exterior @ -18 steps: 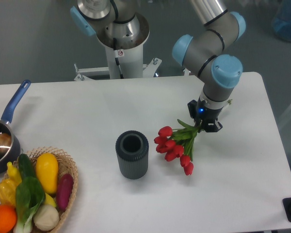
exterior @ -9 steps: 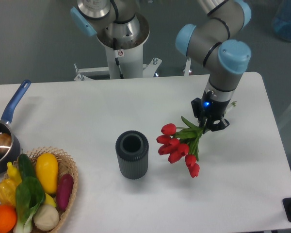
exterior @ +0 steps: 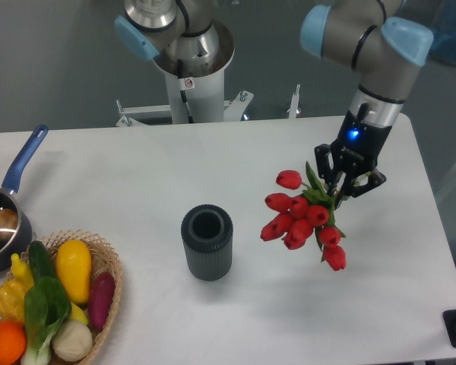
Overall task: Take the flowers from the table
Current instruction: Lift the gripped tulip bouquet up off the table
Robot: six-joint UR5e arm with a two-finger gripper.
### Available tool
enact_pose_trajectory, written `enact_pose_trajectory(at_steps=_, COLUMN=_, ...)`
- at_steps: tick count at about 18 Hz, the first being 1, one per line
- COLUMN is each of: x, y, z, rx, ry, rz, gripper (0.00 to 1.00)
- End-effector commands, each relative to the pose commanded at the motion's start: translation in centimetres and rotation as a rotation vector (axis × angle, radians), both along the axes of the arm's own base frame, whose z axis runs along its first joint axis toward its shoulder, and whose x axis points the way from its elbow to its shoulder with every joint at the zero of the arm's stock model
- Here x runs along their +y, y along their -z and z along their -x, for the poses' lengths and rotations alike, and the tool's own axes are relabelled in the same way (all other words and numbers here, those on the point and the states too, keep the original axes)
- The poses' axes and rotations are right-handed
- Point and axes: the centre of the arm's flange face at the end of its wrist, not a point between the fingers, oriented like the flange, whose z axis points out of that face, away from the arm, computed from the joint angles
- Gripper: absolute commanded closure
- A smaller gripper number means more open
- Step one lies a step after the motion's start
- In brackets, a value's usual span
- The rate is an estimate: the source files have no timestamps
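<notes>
Our pincer (exterior: 342,186) is closed tight on the stem end of the flowers (exterior: 304,219), and we have the bunch held out sideways, red buds fanned out to the lower left. The buds look clear of the worktop (exterior: 137,167): we judge them lifted, though from this single view we cannot tell how high.

Working outward, the bunch is to the right of the ribbed grey vase (exterior: 207,242), apart from it. Far over on the left sit the basket (exterior: 110,274) of vegetables and the pan (exterior: 4,220) with the blue handle, well out of our way.

To do this lift well, we want a straight, steady rise. The grip sits on thin stems near one end, so the heavy buds could swing or twist the bunch in the jaws. We would go smoothly, keep the closing force as it is, and avoid sideways jerks that might let a stem slip loose.
</notes>
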Motion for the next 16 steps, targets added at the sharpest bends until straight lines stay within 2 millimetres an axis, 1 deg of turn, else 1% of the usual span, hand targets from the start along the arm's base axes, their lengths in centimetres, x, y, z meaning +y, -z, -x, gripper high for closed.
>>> enact_pose_trajectory(at_steps=1, x=0.3, y=-0.3, z=-0.2, rx=-0.004, ry=0.008, rz=-0.027, gripper=0.78)
enact_pose_trajectory(at_steps=3, x=1.2, y=-1.2, z=-0.8, rx=-0.040, ry=0.024, rz=-0.137, gripper=0.78)
enact_pose_trajectory(at_steps=5, x=1.7, y=-1.7, z=-1.4, rx=-0.105, ry=0.014, rz=-0.241, gripper=0.78)
enact_pose_trajectory(at_steps=6, x=1.8, y=-1.9, z=-1.5, rx=-0.114, ry=0.013, rz=-0.258, gripper=0.78)
enact_pose_trajectory(at_steps=9, x=2.0, y=-2.1, z=-1.7, rx=-0.110, ry=0.017, rz=-0.259, gripper=0.78)
enact_pose_trajectory(at_steps=11, x=1.8, y=-2.2, z=-1.5, rx=-0.109, ry=0.013, rz=-0.261, gripper=0.78)
enact_pose_trajectory(at_steps=16, x=1.8, y=-2.3, z=-1.9, rx=-0.109, ry=0.015, rz=-0.264, gripper=0.78)
